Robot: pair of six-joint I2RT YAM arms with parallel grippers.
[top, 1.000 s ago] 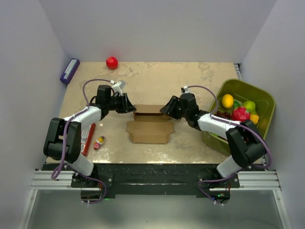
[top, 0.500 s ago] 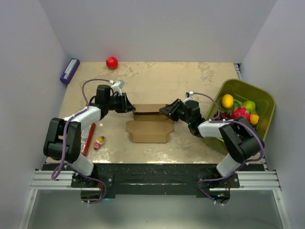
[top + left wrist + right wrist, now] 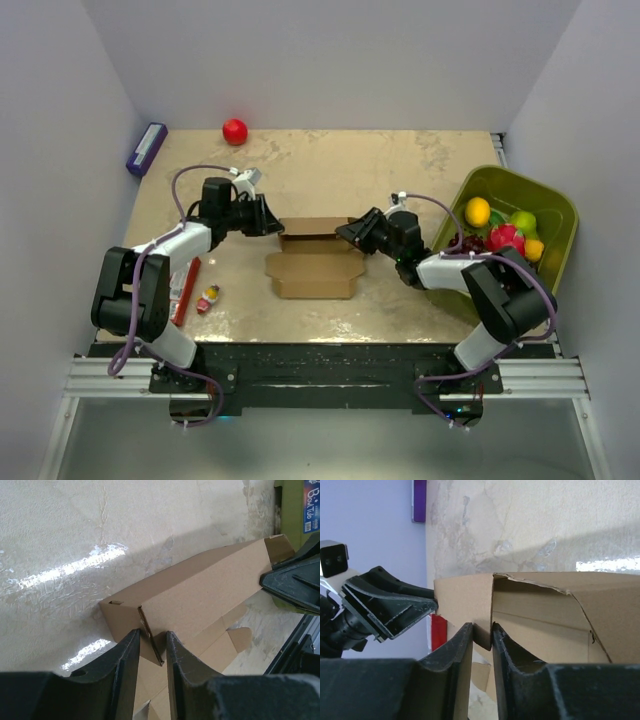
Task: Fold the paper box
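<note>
While the paper box (image 3: 318,258) lay half-folded on the table (image 3: 330,170), the left gripper (image 3: 152,645) pinched one end flap and the right gripper (image 3: 482,635) clamped the opposite end.

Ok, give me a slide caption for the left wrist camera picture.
The left hand pinches an end flap of the half-folded paper box while the right hand meets its far end.
</note>
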